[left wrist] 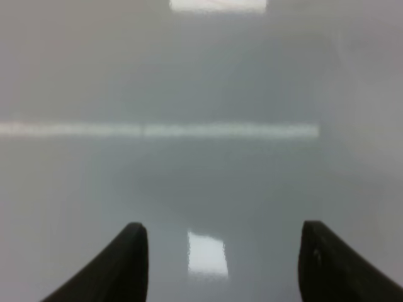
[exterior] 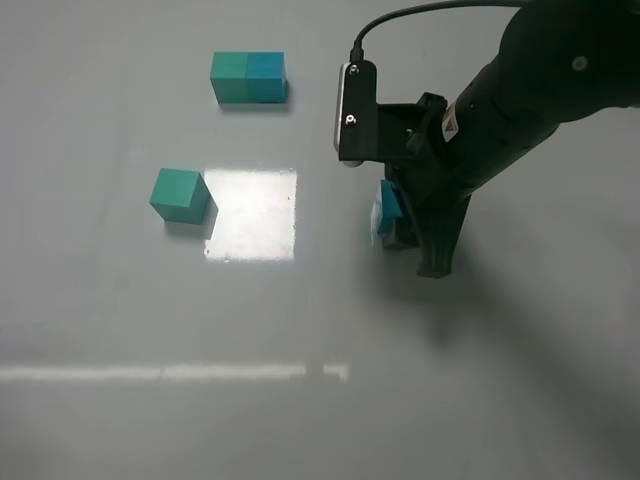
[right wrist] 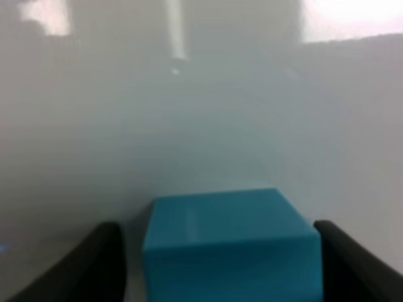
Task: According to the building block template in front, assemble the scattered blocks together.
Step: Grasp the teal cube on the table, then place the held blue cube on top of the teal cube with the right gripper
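The building block template, a flush green-and-blue bar, lies at the back left of the table. The loose teal-green cube sits alone below it. The loose cyan-blue cube is partly hidden under my right gripper. In the right wrist view the blue cube sits between the spread fingers, with a gap on one side; the right gripper is open around it. My left gripper is open and empty over bare table, and it is out of the exterior view.
The grey table carries a bright square light reflection next to the green cube and a thin bright stripe nearer the front. The right arm reaches in from the back right.
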You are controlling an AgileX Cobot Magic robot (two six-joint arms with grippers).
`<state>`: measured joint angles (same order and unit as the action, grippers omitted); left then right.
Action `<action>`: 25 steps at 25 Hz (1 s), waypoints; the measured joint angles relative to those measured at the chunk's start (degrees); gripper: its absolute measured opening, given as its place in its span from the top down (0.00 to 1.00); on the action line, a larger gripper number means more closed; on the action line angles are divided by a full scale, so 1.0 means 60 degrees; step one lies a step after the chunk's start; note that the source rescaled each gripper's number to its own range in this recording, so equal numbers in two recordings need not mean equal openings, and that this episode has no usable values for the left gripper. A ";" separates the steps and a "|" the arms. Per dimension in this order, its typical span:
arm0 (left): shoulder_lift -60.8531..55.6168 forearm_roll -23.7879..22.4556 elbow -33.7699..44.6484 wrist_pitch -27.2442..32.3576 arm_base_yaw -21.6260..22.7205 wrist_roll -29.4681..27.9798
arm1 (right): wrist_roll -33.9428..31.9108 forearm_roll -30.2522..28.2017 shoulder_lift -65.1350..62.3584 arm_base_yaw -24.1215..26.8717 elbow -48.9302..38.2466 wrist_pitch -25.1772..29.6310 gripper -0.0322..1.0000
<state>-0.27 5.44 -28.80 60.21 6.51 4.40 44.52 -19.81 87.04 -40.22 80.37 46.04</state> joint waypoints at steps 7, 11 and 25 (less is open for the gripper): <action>0.0000 0.0000 0.0000 0.0000 0.0000 0.0000 | 0.0000 0.0039 0.0000 0.0000 0.0000 -0.0001 0.96; 0.0000 0.0000 0.0000 0.0000 0.0000 0.0000 | -0.0028 0.0029 0.0000 0.0000 0.0020 0.0023 0.96; 0.0000 0.0000 0.0000 0.0000 0.0000 0.0000 | -0.2194 -0.0701 0.0437 -0.1809 0.3110 0.1688 0.96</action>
<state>-0.27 5.44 -28.80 60.21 6.51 4.40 31.35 -24.01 89.66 -51.07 99.03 56.17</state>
